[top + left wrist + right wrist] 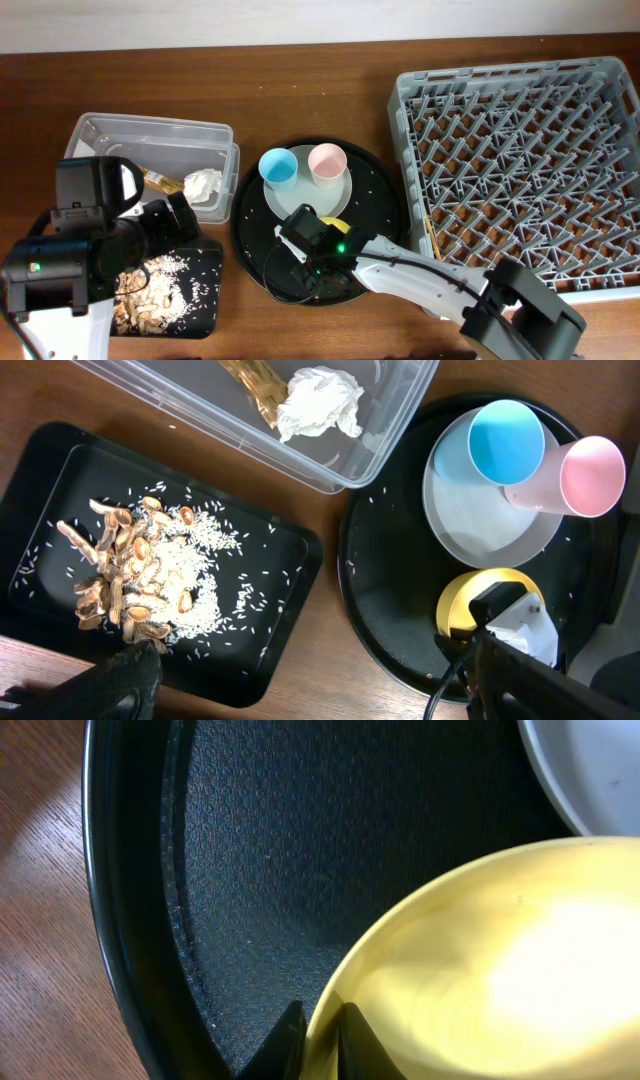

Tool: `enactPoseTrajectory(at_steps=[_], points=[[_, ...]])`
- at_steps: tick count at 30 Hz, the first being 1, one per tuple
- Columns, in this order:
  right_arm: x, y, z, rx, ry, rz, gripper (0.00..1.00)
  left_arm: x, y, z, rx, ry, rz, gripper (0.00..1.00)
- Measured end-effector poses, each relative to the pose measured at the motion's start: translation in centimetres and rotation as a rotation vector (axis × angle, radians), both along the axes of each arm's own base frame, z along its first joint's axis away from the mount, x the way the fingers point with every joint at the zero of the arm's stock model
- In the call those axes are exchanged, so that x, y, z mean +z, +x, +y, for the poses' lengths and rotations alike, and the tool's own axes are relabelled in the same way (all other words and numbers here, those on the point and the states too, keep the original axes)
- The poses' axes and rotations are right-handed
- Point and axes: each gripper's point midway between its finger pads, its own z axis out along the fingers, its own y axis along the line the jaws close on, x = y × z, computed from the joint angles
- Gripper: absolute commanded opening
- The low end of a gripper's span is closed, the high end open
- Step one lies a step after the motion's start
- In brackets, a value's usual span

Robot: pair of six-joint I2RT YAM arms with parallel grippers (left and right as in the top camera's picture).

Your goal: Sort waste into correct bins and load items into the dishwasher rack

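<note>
Glossy yellow bowl (pixel 480 970) fills my right wrist view, its thin rim pinched between the right claw (pixel 318 1025) fingers, one inside and one outside. It sits on the pebbled round black tray (pixel 250 870) near the smooth grey-blue plate (pixel 600 760), which carries the blue cup (pixel 277 166) and pink cup (pixel 327 160). I see my left claw (pixel 310 670) spread wide, holding nothing, over the shallow black tray (pixel 60 460) of crumbly scraps (pixel 130 575). Crumpled napkin (pixel 318 402) and wrapper stick (pixel 250 385) lie in the clear tub (pixel 110 135). Right on the bench (pixel 300 80) stands the peg-latticed grey rack (pixel 520 150).
</note>
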Motion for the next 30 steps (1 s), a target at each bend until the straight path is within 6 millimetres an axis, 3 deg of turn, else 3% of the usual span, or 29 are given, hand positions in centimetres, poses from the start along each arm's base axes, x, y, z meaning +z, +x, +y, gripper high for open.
enactPoseTrajectory(at_steps=[2, 3, 6, 7, 9, 10, 13, 15, 17, 18, 20, 21, 22, 26, 28, 30], points=[[1.0, 0.0, -0.1, -0.001, 0.011, -0.014, 0.04, 0.0, 0.0, 0.0, 0.0, 0.0, 0.0, 0.99], [3.1, -0.2, -0.2, 0.002, 0.035, -0.02, 0.04, 0.0, 0.0, 0.0, 0.0, 0.0, 0.0, 0.99], [14.6, -0.6, -0.3, -0.005, 0.246, -0.149, 0.04, 0.0, 0.0, 0.0, 0.0, 0.0, -0.001, 0.99], [17.9, -0.7, -1.3, -0.024, 0.313, -0.189, 0.04, 0.0, 0.0, 0.0, 0.0, 0.0, 0.0, 0.99], [23.9, 1.0, -6.5, -0.159, 0.458, -0.265, 0.04, 0.0, 0.0, 0.0, 0.0, 0.0, 0.0, 0.99], [25.6, 2.6, -9.8, -0.247, 0.535, -0.256, 0.04, 0.0, 0.0, 0.0, -0.001, 0.0, 0.001, 0.99], [26.0, 8.5, -17.9, -0.459, 0.694, -0.199, 0.04, 0.0, 0.0, 0.1, 0.004, 0.003, 0.001, 0.99], [26.1, 12.0, -21.3, -0.435, 0.879, -0.167, 0.04, 0.0, 0.0, 0.2, 0.006, 0.003, 0.003, 0.99], [24.6, 16.2, -25.1, -0.37, 1.064, -0.152, 0.04, 0.0, -0.1, 0.1, 0.005, 0.003, 0.002, 0.99], [21.8, 17.9, -27.1, -0.403, 1.139, -0.077, 0.04, 0.0, 0.0, 0.2, 0.005, 0.004, -0.001, 0.99], [19.0, 20.7, -30.0, -0.396, 1.188, -0.097, 0.04, 0.1, 0.0, 0.2, 0.005, 0.004, -0.004, 0.99], [16.3, 21.5, -31.4, -0.46, 1.217, -0.035, 0.04, 0.1, 0.0, 0.1, 0.005, 0.003, -0.001, 0.99], [15.4, 21.3, -32.3, -0.467, 1.25, -0.007, 0.04, 0.1, 0.0, 0.2, 0.005, 0.004, -0.001, 0.99], [15.5, 21.0, -34.5, -0.534, 1.276, 0.013, 0.1, 0.1, 0.0, 0.2, 0.005, 0.004, -0.002, 0.99], [14.4, 21.0, -37.4, -0.663, 1.286, 0.032, 0.38, 0.1, 0.0, 0.1, 0.005, 0.003, -0.002, 0.99], [13.7, 20.2, -41.2, -0.8, 1.311, 0.042, 0.46, 0.1, 0.0, 0.1, 0.005, 0.003, -0.002, 0.99]])
